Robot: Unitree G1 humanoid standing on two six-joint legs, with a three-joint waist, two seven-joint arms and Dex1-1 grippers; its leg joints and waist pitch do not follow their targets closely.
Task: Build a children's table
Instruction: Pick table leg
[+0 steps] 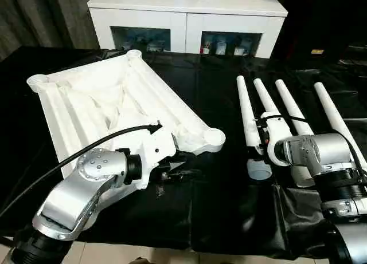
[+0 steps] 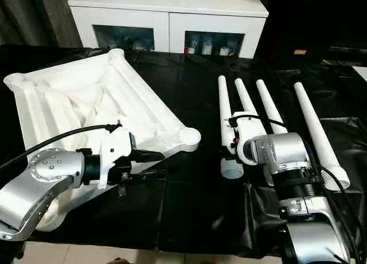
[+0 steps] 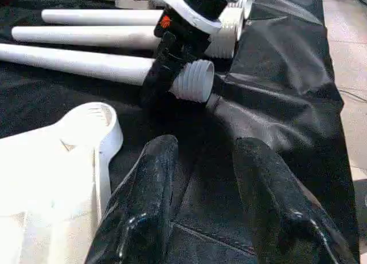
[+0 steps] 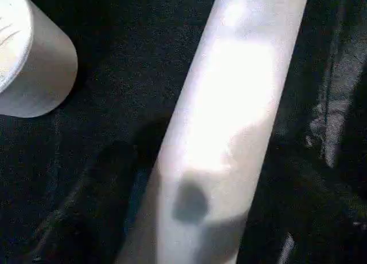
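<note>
Lying upside down on the black cloth (image 1: 229,218), the tabletop (image 1: 97,98) shows its ribbed underside and its round corner sockets, and every socket in view stands empty, including the near socket (image 1: 214,138) on the side facing the legs. No leg is fitted yet, so assembly appears to be at its first stage. The four legs (image 1: 292,106) lie side by side on the cloth, well apart from the tabletop on the robot's right, with their threaded thick ends toward the robot. The left gripper (image 3: 200,201) hangs just beside the tabletop's near socket with its two black fingers (image 3: 146,195) parted and nothing between them. The right gripper (image 3: 172,58) is down over the leg nearest the tabletop (image 1: 246,112), close to that leg's threaded end (image 3: 195,81); the right wrist view shows a leg (image 4: 223,132) directly beneath it. Its jaws appear to stand wide, and the pictures do not confirm a closed hold on the leg. Remaining work, as judged here: grasp each leg in turn, carry it to the tabletop, seat its threaded end in a socket, repeat for all four sockets, then turn the table upright.
</note>
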